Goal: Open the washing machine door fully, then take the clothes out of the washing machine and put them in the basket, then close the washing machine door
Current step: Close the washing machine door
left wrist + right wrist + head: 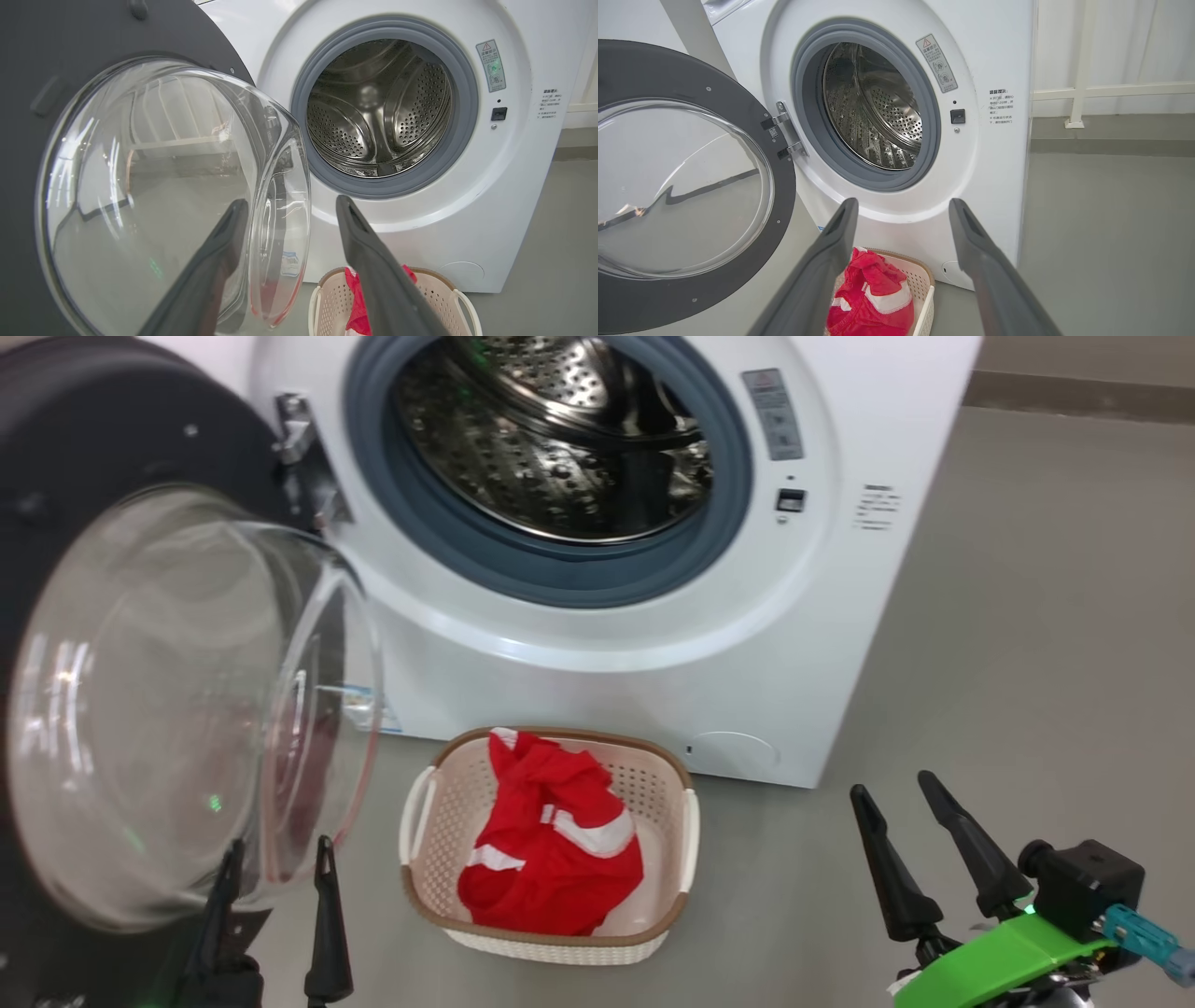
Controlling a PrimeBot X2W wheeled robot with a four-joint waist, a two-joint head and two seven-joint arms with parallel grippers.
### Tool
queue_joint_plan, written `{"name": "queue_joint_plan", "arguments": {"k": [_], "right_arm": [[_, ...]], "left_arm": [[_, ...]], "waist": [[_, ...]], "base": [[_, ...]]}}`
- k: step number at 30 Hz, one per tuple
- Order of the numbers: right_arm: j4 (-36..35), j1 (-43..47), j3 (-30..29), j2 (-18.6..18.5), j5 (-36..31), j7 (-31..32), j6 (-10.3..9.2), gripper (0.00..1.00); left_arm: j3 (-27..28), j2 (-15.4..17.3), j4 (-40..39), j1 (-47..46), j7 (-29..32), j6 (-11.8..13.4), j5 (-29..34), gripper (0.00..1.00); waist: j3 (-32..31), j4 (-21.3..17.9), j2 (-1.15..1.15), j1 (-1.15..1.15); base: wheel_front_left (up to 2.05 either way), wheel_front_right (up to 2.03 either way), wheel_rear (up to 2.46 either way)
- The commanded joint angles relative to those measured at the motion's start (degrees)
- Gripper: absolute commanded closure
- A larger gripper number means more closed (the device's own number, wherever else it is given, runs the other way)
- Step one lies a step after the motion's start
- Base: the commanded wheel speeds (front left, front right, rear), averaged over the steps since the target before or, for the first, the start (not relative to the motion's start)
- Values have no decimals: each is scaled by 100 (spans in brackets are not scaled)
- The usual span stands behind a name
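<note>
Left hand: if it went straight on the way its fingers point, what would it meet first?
Probably the door, at its glass bowl: the left hand has one finger lined up on the bulge, the other aimed past it at the machine. Depth is unclear.

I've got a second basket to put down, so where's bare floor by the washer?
Bare grey floor lies right of the washing machine and the basket, as far as the open right claw. The left side is crowded: the open door stands out there, with the left claw beside its glass bowl.
</note>
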Motion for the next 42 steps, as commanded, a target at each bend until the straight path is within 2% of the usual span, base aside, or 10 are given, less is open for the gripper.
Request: {"name": "queue_joint_plan", "arguments": {"k": [1,24,42], "right_arm": [[-124,-271,192,-42,-29,18,9,0],[7,-335,363,-42,-17,41,9,0],[52,-339,397,-42,11,13,9,0]], "left_arm": [[234,68,-180,-310,-40,48,11,0],[220,115,-274,-239,16,154,-24,0],[334,135,-284,-154,-21,212,-202,0]], "waist": [[-35,239,0,0],[-207,1350,0,0],[-224,1614,0,0]], "base": [[0,0,0],[0,0,0],[0,0,0]]}}
